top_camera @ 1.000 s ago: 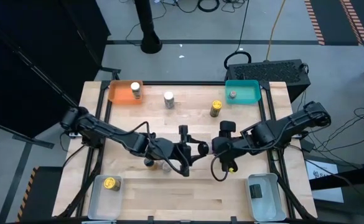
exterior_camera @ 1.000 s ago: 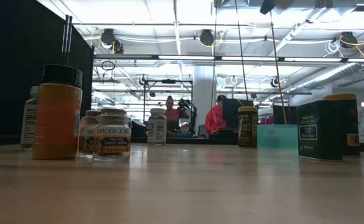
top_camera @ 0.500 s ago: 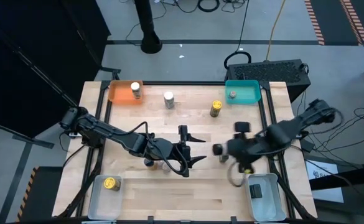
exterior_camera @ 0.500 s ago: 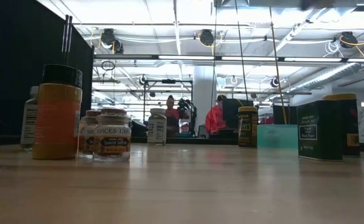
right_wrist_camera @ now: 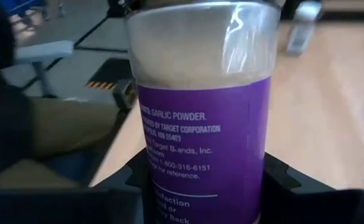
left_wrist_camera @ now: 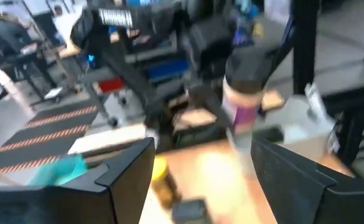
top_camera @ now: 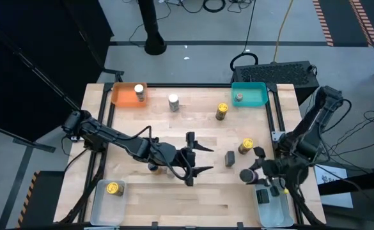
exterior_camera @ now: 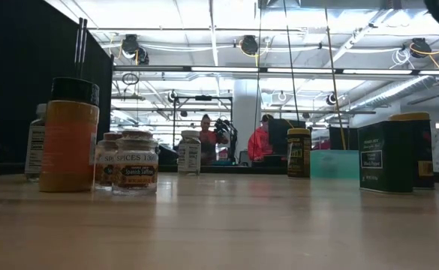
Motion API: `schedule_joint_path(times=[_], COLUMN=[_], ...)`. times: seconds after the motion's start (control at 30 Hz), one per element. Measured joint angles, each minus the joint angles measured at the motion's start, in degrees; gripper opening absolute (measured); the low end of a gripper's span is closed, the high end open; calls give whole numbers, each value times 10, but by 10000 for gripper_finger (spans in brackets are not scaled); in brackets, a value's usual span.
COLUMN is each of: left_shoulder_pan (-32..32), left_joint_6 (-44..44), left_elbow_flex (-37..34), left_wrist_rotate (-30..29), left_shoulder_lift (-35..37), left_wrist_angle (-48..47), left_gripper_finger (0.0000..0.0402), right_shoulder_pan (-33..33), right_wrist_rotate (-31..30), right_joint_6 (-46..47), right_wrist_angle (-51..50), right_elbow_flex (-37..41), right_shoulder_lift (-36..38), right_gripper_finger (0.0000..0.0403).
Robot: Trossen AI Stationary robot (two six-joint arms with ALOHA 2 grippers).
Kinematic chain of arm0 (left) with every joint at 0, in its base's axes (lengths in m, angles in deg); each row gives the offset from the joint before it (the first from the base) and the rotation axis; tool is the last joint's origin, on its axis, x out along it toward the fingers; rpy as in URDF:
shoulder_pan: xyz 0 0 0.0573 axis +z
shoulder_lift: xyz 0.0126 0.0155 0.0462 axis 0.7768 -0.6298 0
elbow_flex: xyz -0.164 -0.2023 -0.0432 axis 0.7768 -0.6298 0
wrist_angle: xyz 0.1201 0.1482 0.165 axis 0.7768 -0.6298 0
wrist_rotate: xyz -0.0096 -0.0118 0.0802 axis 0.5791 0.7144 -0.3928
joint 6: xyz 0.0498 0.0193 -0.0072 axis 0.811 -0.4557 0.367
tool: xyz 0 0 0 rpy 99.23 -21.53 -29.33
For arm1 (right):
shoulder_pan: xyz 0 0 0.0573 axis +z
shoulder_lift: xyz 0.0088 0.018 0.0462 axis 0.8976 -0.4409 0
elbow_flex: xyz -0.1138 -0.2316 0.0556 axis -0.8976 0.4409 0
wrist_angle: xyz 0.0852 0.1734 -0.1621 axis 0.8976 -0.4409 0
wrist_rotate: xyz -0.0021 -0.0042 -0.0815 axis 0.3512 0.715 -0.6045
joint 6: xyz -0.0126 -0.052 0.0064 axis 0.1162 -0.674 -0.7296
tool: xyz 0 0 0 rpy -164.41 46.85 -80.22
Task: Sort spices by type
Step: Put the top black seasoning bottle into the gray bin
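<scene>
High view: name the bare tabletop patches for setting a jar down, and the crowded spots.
Bare: front strip between left clear tray and right clear tray; also between white-topped jar and left tool. Crowded: around yellow-lidded jar, dark tin and right tool.

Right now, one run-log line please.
right hand: shut on garlic powder jar, near clear tray | left hand: open, mid-table, empty
</scene>
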Motion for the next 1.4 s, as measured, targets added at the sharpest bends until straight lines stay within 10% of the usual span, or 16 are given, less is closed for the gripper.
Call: schedule_joint_path(times=[0.47, 1.4], left_shoulder_pan=[19, 61], left_joint_6=[16, -25], left_elbow_flex=[72, 191], left_wrist_rotate=[72, 147], left_shoulder_lift=[-205, -295], left_wrist_angle=[350, 315], left_gripper_finger=[274, 274], right_shoulder_pan=[157, 88], right_wrist_rotate=[-341, -359], right_joint_6=[-90, -126], right_wrist_angle=[113, 131], right_elbow_flex=[39, 38], right_shoulder_lift=[-38, -39], right_gripper_finger=[153, 153])
